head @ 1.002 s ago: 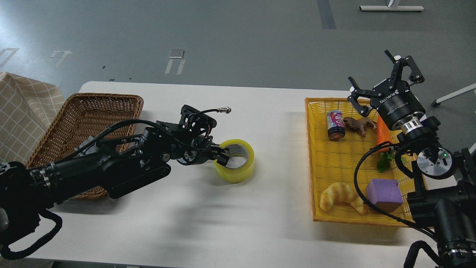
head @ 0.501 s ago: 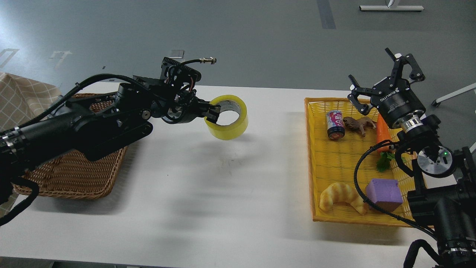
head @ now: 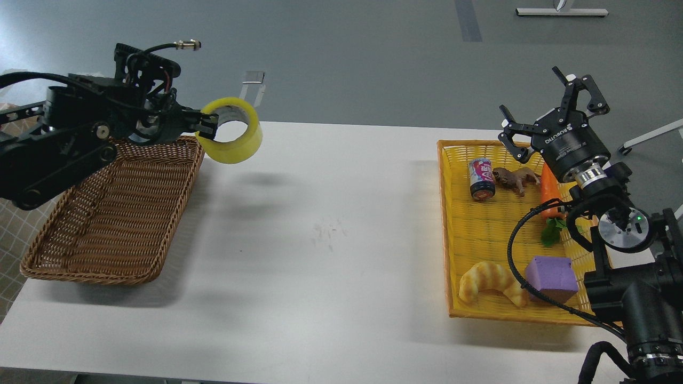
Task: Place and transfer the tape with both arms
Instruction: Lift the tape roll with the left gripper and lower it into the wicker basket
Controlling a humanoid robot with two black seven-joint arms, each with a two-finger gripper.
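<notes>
The tape [head: 232,140], a wide yellowish translucent roll with a grey-white core, hangs in the air above the table's back left, just right of the brown wicker basket [head: 112,224]. My left gripper [head: 207,126] is shut on the roll's left wall, one finger inside the core. My right gripper [head: 549,109] is open and empty, raised above the back right corner of the yellow tray [head: 453,234].
The yellow tray holds a drink can [head: 482,179], a brown toy animal [head: 516,178], a carrot [head: 549,197], a croissant [head: 488,282] and a purple block [head: 552,278]. The wicker basket holds nothing. A checked cloth [head: 10,250] lies at the far left.
My left gripper has lifted the tape off the table and carried it up and to the left, towards the wicker basket. The right arm has barely moved.
</notes>
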